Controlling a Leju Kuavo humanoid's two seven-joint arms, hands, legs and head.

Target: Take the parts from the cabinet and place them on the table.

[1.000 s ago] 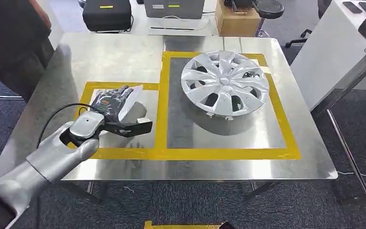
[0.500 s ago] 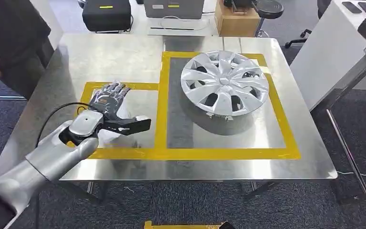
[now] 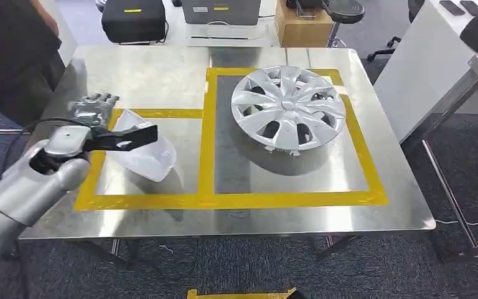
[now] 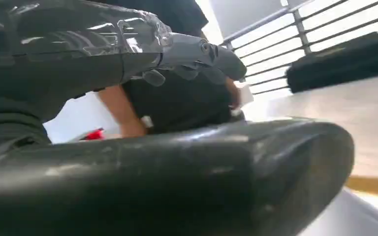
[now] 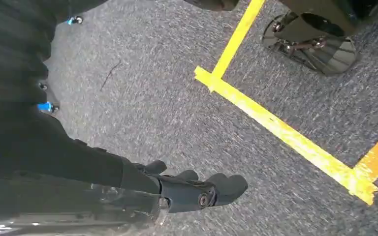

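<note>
Two parts lie on the steel surface: a silver hubcap inside the large yellow-taped square toward the far right corner, and a white plastic piece in the smaller taped square near the left edge. The left hand hovers beside the white piece at the left edge, fingers spread and holding nothing. The right hand hangs over the carpet, fingers extended, empty. Placement looks done; the next move likely calls for pulling the left arm clear and turning toward the cabinet.
</note>
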